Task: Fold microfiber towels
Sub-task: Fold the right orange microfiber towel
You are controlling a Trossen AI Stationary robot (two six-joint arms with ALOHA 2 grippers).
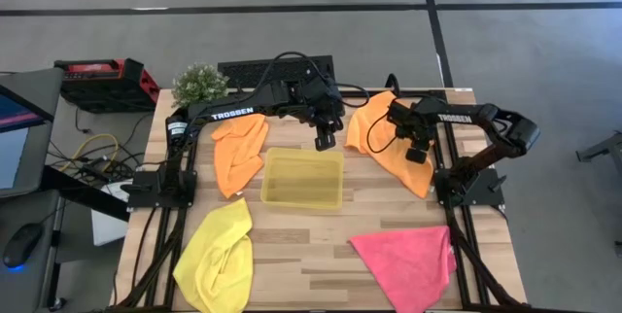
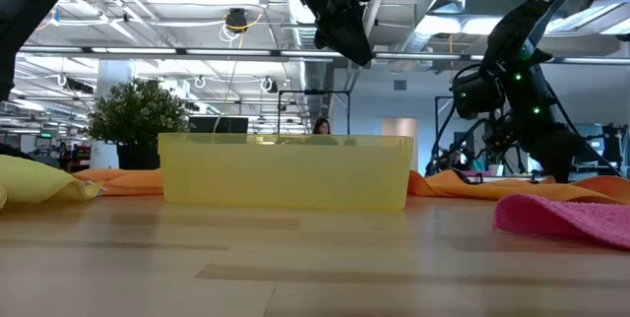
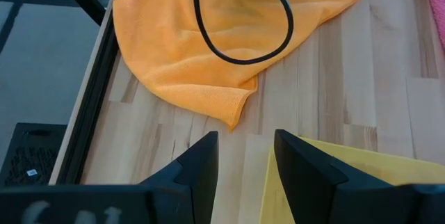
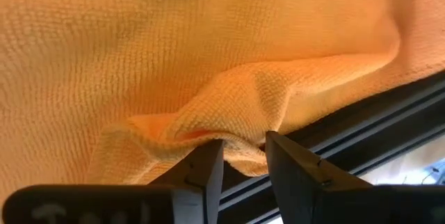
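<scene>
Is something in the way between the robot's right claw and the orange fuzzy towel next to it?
Nothing visible. The right gripper is right at the soft orange microfiber towel, with a raised fold of it sitting between the fingers.

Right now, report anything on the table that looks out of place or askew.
The right orange towel lies askew on the table's right side, a fold bunched between the right gripper's fingers. The left orange towel and yellow towel lie crumpled. Nothing is spilled or damaged.
</scene>
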